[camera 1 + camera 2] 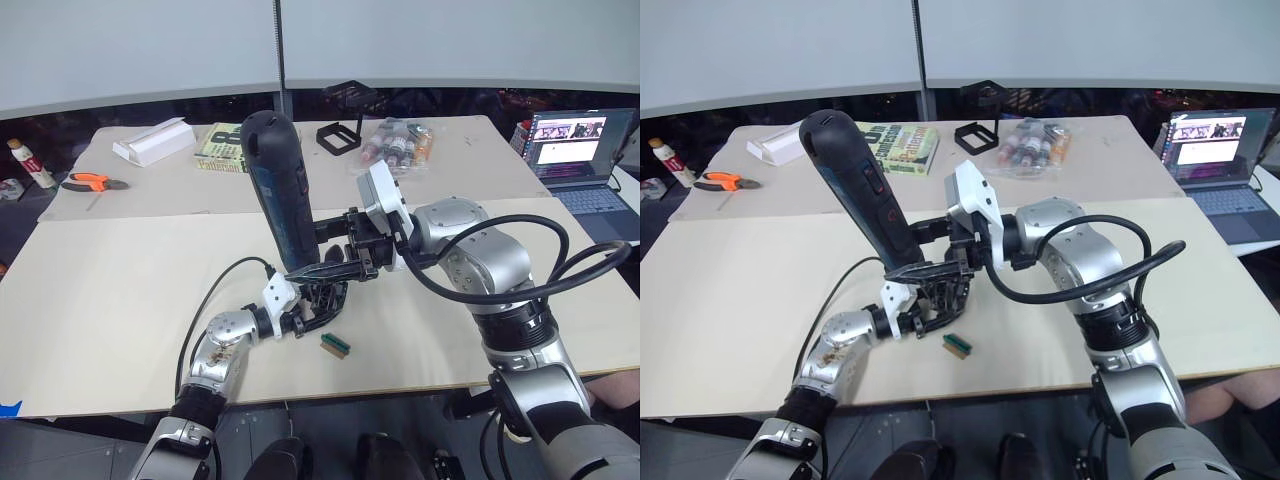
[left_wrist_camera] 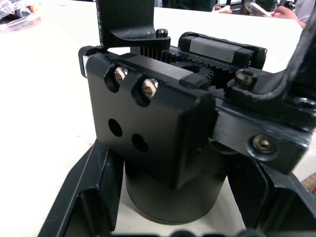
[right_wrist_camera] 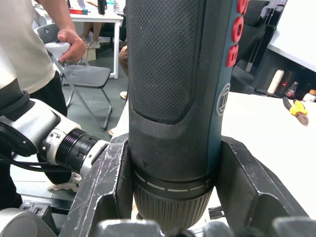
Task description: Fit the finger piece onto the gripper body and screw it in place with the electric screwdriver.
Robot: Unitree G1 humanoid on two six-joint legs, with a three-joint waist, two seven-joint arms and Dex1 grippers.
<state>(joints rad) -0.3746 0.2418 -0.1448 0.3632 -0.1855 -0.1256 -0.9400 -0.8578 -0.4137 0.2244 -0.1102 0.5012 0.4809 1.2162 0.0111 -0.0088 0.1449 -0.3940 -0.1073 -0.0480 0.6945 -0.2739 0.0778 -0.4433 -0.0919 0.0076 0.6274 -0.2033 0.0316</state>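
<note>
My left gripper is shut on the gripper body, a chunky black block standing on the table's front middle. In the left wrist view the body shows two screw heads and two empty holes. A black part rises at its far side; whether that is the finger piece I cannot tell. My right gripper is shut on the electric screwdriver, a thick black cylinder. It leans to the left with its lower end over the body. Its bit is hidden. The right wrist view shows both fingers clamped on the screwdriver.
A tiny green block lies just in front of the body. At the back are orange-handled pliers, a white box, a book, a black frame and a bag of bottles. A laptop sits far right. A person stands nearby.
</note>
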